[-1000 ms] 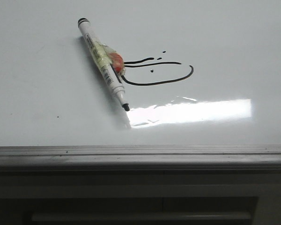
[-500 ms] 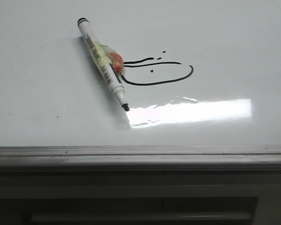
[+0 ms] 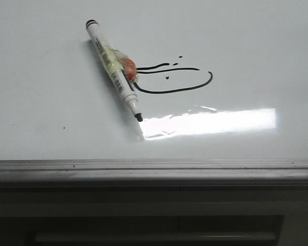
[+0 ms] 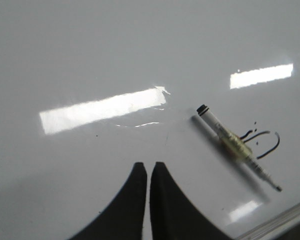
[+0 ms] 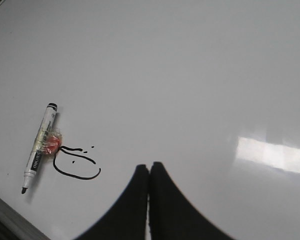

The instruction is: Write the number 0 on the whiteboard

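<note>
The whiteboard (image 3: 51, 102) is glossy white with a grey frame edge (image 3: 143, 166) at the front. The number 0 (image 3: 179, 79) is a flattened, broken black oval with small stray dots; it also shows in the left wrist view (image 4: 265, 142) and the right wrist view (image 5: 77, 165). A white marker (image 3: 114, 69) with a black cap end, wrapped in yellowish and red tape, lies uncapped on the board at the oval's left end. My left gripper (image 4: 149, 165) and right gripper (image 5: 149, 165) are shut and empty above the board, away from the marker.
A bright rectangular glare patch (image 3: 210, 123) lies on the board just in front of the oval. Below the board's front edge is a dark cabinet front (image 3: 154, 225).
</note>
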